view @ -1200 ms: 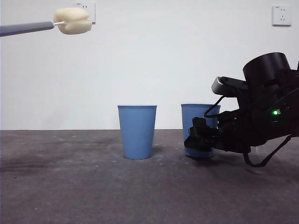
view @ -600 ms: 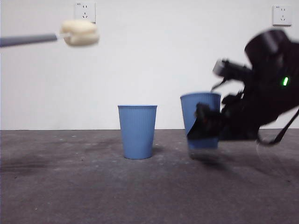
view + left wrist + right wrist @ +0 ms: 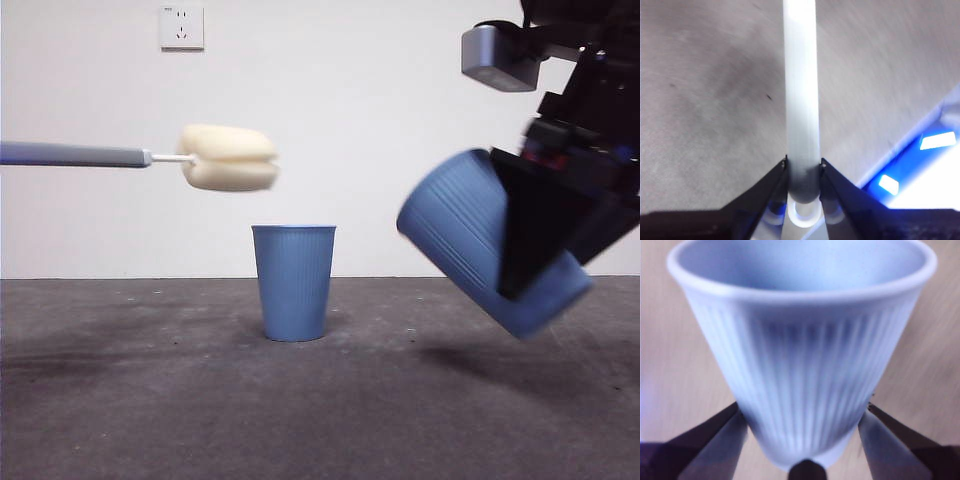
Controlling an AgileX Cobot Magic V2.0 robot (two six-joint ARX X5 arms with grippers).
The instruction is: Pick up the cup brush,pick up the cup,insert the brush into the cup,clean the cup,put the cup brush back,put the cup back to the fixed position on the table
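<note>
- Behind the desk (image 3: 200, 410) stands a plain white wall (image 3: 360, 120) with one white socket plate (image 3: 181, 27) high up.
- Dark grey and mottled, the desk carries only one thing: a second blue cup (image 3: 293, 282), which stands upright near the middle. Its inside is not visible from this low view.
- At the right, the cup (image 3: 470, 235) is held in the air, clear of the desk, and it is tilted, with its mouth pointing up and toward the brush side. In the right wrist view the part of its inside that shows looks empty.
- The right gripper (image 3: 802, 440) has its jaws closed against the two sides of the cup near its base.
- The cup brush (image 3: 150, 158) lies level in the air, coming from the left edge, with the cream sponge head above the standing cup and apart from both cups.
- The left gripper (image 3: 803, 172) has its jaws pressed on the grey handle, pinching it between them.
</note>
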